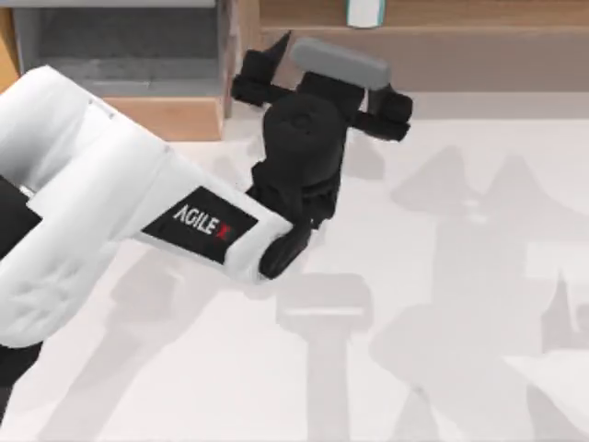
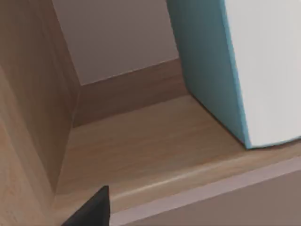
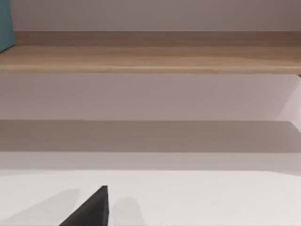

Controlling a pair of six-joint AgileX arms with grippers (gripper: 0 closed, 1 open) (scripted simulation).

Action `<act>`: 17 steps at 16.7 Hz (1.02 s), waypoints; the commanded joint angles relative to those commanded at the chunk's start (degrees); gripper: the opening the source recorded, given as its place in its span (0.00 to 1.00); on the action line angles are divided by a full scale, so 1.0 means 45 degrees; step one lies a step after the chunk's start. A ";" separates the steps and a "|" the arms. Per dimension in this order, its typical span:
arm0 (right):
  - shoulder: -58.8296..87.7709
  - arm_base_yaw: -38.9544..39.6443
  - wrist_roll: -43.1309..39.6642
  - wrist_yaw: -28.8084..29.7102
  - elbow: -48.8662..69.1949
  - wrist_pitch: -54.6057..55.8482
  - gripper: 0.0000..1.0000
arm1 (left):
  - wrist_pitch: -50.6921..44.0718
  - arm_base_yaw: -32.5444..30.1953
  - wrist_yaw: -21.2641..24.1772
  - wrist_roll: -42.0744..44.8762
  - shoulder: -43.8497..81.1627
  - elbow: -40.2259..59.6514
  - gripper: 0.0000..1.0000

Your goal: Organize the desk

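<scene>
Reaching toward the back of the desk, my left gripper is up by the wooden shelf, near a blue-and-white box. I cannot tell if its fingers are apart.

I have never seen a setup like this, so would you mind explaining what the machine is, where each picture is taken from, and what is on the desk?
This is a simulated pair of AgileX arms at a white desk. The top view looks down from above. There the left arm reaches toward the far edge, and its left gripper sits by the light-wood shelf. A grey-lined drawer box is at the far left. The other two views come from wrist cameras. The left wrist view looks closely at the shelf and a teal-and-white object standing on it. The right wrist view faces the shelf from farther back.
</scene>
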 joint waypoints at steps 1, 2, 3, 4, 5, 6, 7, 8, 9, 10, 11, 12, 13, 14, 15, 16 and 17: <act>0.0000 0.0000 0.0000 0.0000 0.0000 0.0000 1.00 | -0.0505 -0.0217 -0.0379 -0.0376 0.0108 0.0675 1.00; 0.0000 0.0000 0.0000 0.0000 0.0000 0.0000 1.00 | -0.1129 -0.0311 -0.0698 -0.0628 0.0285 0.1364 1.00; 0.0000 0.0000 0.0000 0.0000 0.0000 0.0000 1.00 | -0.1823 -0.0356 -0.0980 -0.0810 0.0498 0.2044 1.00; 0.0000 0.0000 0.0000 0.0000 0.0000 0.0000 1.00 | -0.2544 -0.0403 -0.1226 -0.1010 0.0713 0.2732 1.00; 0.0000 0.0000 0.0000 0.0000 0.0000 0.0000 1.00 | -0.3258 -0.0466 -0.1433 -0.1270 0.0918 0.3423 1.00; 0.0000 0.0000 0.0000 0.0000 0.0000 0.0000 1.00 | -0.3931 -0.0549 -0.1609 -0.1591 0.1095 0.4102 1.00; 0.0000 0.0000 0.0000 0.0000 0.0000 0.0000 1.00 | -0.4539 -0.0652 -0.1764 -0.1952 0.1223 0.4754 1.00; 0.0000 0.0000 0.0000 0.0000 0.0000 0.0000 1.00 | -0.5070 -0.0766 -0.1907 -0.2337 0.1290 0.5353 1.00; 0.0000 0.0000 0.0000 0.0000 0.0000 0.0000 1.00 | -0.5502 -0.0831 -0.2027 -0.2738 0.1285 0.5858 1.00; 0.0000 0.0000 0.0000 0.0000 0.0000 0.0000 1.00 | -0.5825 -0.0810 -0.2172 -0.3074 0.1227 0.6246 1.00; 0.0000 0.0000 0.0000 0.0000 0.0000 0.0000 1.00 | -0.6049 -0.0693 -0.2338 -0.3335 0.1149 0.6526 1.00; 0.0000 0.0000 0.0000 0.0000 0.0000 0.0000 1.00 | -0.6177 -0.0569 -0.2475 -0.3501 0.1078 0.6698 1.00; 0.0000 0.0000 0.0000 0.0000 0.0000 0.0000 1.00 | -0.6222 -0.0508 -0.2538 -0.3566 0.1043 0.6766 1.00; 0.0000 0.0000 0.0000 0.0000 0.0000 0.0000 1.00 | -0.6222 -0.0508 -0.2538 -0.3566 0.1043 0.6766 1.00; 0.0000 0.0000 0.0000 0.0000 0.0000 0.0000 1.00 | -0.6222 -0.0508 -0.2538 -0.3566 0.1043 0.6766 1.00; 0.0000 0.0000 0.0000 0.0000 0.0000 0.0000 1.00 | -0.6222 -0.0508 -0.2538 -0.3566 0.1043 0.6766 1.00; 0.0000 0.0000 0.0000 0.0000 0.0000 0.0000 1.00 | -0.6205 -0.0531 -0.2512 -0.3549 0.1051 0.6741 1.00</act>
